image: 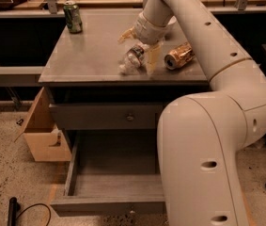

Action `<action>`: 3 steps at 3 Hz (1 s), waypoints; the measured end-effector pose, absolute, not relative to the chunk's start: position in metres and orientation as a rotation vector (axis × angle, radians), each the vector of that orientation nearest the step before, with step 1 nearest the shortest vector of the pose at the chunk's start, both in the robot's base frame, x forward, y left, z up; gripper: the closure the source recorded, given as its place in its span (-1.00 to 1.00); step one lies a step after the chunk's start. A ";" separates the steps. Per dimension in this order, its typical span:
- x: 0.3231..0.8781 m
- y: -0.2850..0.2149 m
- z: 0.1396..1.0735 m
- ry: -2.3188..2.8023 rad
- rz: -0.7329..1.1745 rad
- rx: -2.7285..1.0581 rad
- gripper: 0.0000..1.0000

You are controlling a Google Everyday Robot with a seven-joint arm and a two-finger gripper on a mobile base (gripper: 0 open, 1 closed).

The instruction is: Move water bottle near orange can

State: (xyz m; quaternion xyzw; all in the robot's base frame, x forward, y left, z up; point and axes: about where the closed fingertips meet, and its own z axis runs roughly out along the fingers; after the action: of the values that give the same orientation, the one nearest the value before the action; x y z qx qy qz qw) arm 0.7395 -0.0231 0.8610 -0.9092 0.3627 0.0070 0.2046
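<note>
The water bottle [131, 60] is clear plastic and lies on its side on the grey table top [90, 51], near the front edge. My gripper [136, 55] reaches down over it from the arm. Its yellowish fingers [152, 60] are spread open to either side of the bottle. The orange can [178, 56] is a dented gold-orange can. It lies on its side just right of the bottle, a short gap away.
A dark green can [73, 17] stands upright at the table's back left corner. Below the table top, the lower drawer [109, 182] is pulled open. A cardboard box [43, 135] sits on the floor to the left. My arm's large body fills the right foreground.
</note>
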 end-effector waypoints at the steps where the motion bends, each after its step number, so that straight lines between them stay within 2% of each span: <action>1: 0.736 -0.021 0.860 0.997 0.035 -2.535 -1.00; 2: 0.735 -0.018 0.861 0.984 0.044 -2.530 -1.00; 3: 0.736 -0.043 0.893 1.096 -0.037 -2.400 -1.00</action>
State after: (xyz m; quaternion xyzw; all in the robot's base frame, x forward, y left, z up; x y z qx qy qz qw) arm 0.7359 -0.0426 0.8928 -0.8808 0.4024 -0.0134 0.2490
